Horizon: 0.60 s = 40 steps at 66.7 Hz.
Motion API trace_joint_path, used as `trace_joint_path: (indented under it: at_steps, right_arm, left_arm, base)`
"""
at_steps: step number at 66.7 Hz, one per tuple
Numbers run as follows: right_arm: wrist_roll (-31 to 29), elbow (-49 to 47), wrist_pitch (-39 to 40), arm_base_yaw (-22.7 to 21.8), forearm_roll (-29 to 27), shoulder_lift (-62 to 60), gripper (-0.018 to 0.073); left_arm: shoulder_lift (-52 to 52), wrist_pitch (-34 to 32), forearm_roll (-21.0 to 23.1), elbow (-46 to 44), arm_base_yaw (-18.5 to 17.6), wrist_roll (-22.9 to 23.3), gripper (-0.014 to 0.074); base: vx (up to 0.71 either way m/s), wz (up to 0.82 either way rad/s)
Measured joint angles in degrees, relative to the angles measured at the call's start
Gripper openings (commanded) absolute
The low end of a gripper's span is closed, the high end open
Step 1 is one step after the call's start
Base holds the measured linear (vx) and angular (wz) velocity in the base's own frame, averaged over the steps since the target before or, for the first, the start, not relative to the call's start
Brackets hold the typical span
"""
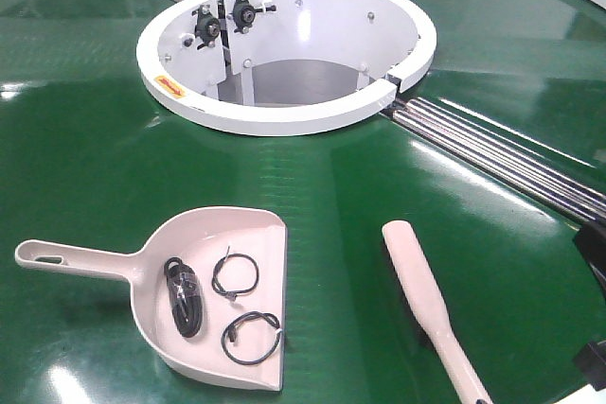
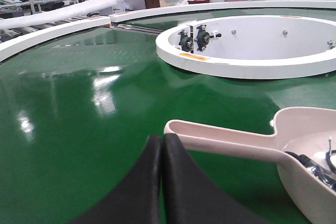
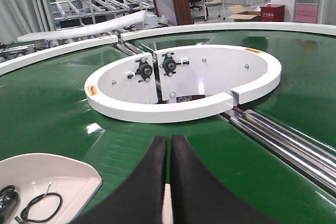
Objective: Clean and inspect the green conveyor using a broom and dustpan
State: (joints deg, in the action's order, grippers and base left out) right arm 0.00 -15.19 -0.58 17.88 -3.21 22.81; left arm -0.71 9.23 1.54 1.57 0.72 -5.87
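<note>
Debris already sits in the dustpan (image 1: 204, 276): three black cable bits, seen from the front view, with the pan lying on the green conveyor (image 1: 85, 139) and the broom (image 1: 431, 314) well apart to its right. In the left wrist view the left pincer (image 2: 161, 145) is closed on nothing, just beside the dustpan's handle tip. In the right wrist view the right pincer (image 3: 169, 148) is narrow, the broom's pale back showing through the slit; whether it grips is unclear. Lifting the pan wants a level carry, lip slightly raised.
</note>
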Motion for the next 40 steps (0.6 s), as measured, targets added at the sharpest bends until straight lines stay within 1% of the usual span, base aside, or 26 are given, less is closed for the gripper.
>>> trace_joint_path:
  at_steps: [40]
  right_arm:
    - [0.00, 0.00, 0.07, 0.00, 0.00, 0.00, -0.0005]
  left_arm:
    - [0.00, 0.00, 0.00, 0.00, 0.00, 0.00, -0.0024]
  base:
    - [0.00, 0.00]
